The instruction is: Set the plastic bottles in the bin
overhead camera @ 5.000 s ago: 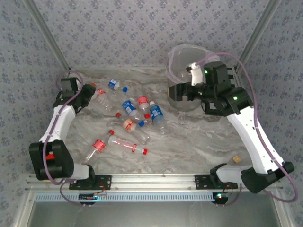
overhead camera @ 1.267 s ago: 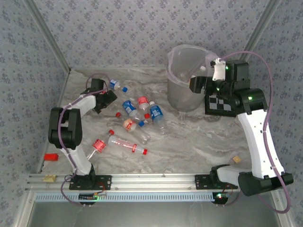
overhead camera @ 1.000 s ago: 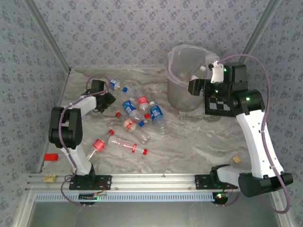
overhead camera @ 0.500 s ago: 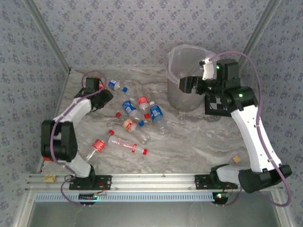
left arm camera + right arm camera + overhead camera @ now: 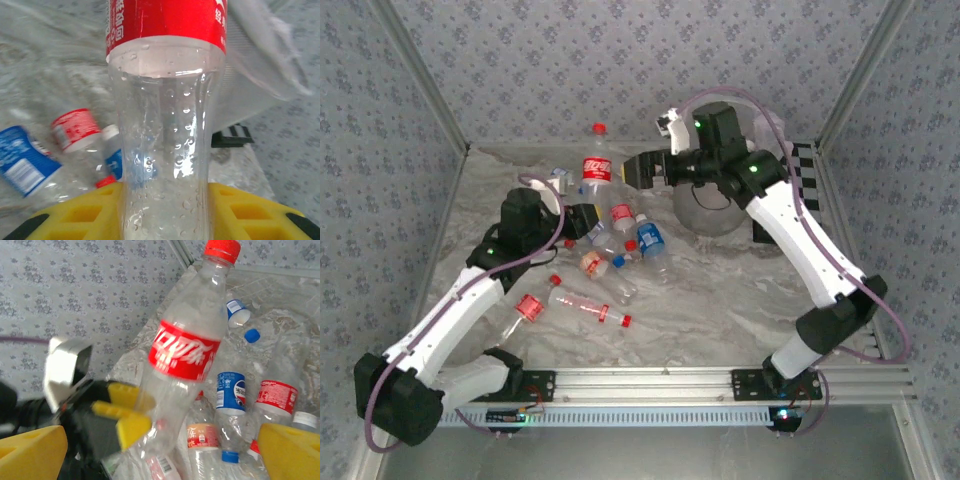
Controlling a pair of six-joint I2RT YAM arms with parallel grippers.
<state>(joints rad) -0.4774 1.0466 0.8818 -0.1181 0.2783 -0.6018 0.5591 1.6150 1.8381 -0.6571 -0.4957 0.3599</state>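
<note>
**Claws.**
- The left claw (image 5: 585, 215) is closed on the lower body of one upright plastic bottle (image 5: 595, 172) with a red label and red cap. In the left wrist view, a yellow finger pad (image 5: 80, 212) sits tight against each side of the bottle.
- The right claw (image 5: 635, 170) is wide open and empty. It faces the held bottle from the right, near it and not touching.

**Count.**
- One bottle is held.
- About eight more plastic bottles (image 5: 650, 238) lie on their sides at frame centre. They overlap, so an exact count cannot be given.
- One bin (image 5: 705, 215) stands at upper right, directly behind the right claw and partly covered by the right arm.
- One checkerboard (image 5: 804, 170) lies just right of the bin.

**Clearance.**
- The tabletop (image 5: 720, 290) is bare across the lower right.
- The bottle cluster lies between the two arms.
- Patterned walls close the left, rear and right edges.
- A metal rail (image 5: 650, 380) runs along the bottom edge.

**Arm pose.**
- The left arm extends diagonally from lower left up to centre.
- The right arm rises from lower right and folds at the elbow. It then reaches up and left across the bin, with the wrist turned to the left.
</note>
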